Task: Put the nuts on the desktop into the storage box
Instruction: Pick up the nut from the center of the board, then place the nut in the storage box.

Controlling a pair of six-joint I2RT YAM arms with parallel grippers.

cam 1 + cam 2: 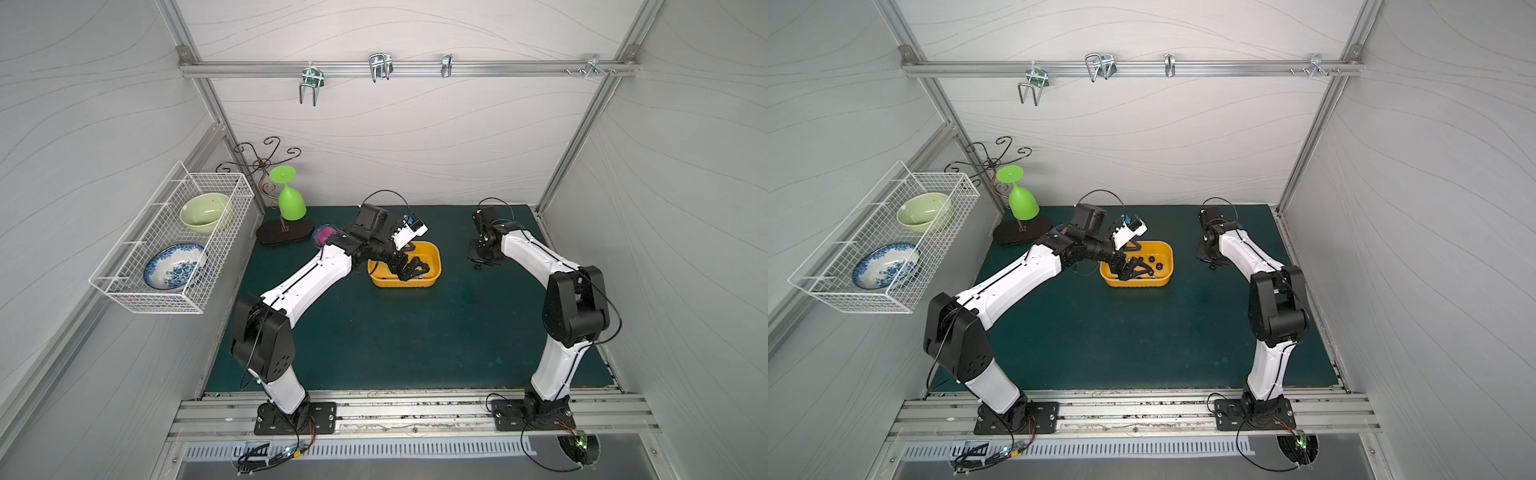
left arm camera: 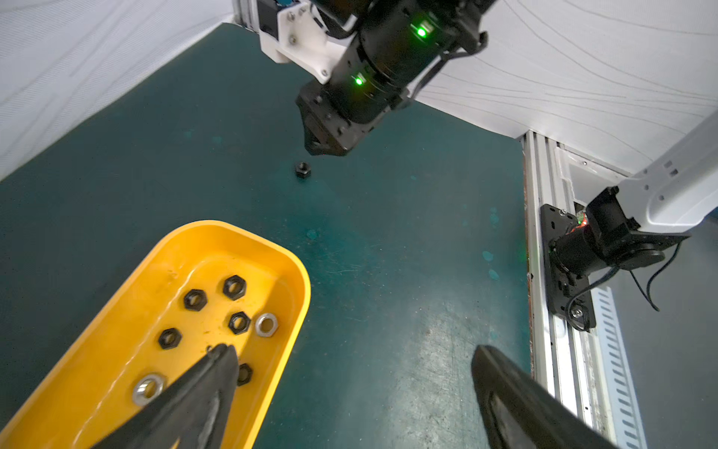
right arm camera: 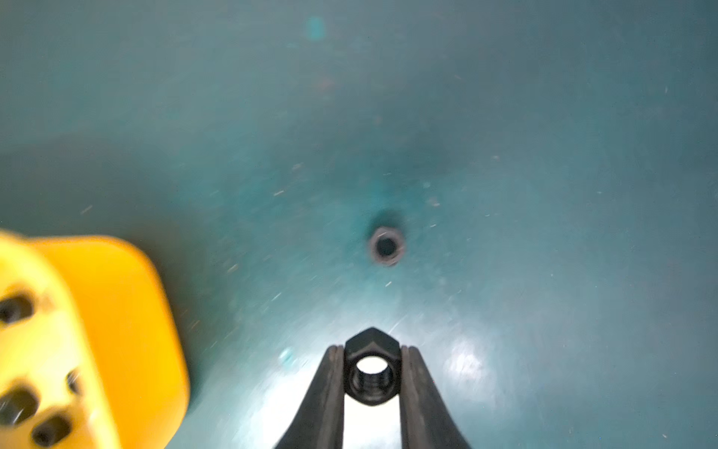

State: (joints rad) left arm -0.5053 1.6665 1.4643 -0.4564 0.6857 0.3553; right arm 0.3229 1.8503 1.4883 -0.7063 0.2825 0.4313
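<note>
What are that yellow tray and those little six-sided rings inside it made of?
The shallow yellow rounded tray looks like moulded plastic: uniform colour, soft gloss, rounded rim. The small black six-sided nuts seem metal with a dull dark coating; the shiny silver nuts look like bare or plated steel, reflecting light.

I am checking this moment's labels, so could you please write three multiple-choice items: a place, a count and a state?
1. Where does the loose nut outside the storage box lie?
A. on its rim
B. against its wall
C. on the desktop, apart from it

2. How many silver nuts show in the box, left wrist view?
A. none
B. two
C. five

3. How does the right gripper stand?
A. shut on a black nut
B. open and empty
C. shut on a silver nut

Answers:
C: it lies alone on bare desktop.
B: two shiny rings lie among black ones.
A: its jaws pinch a black nut.
</note>
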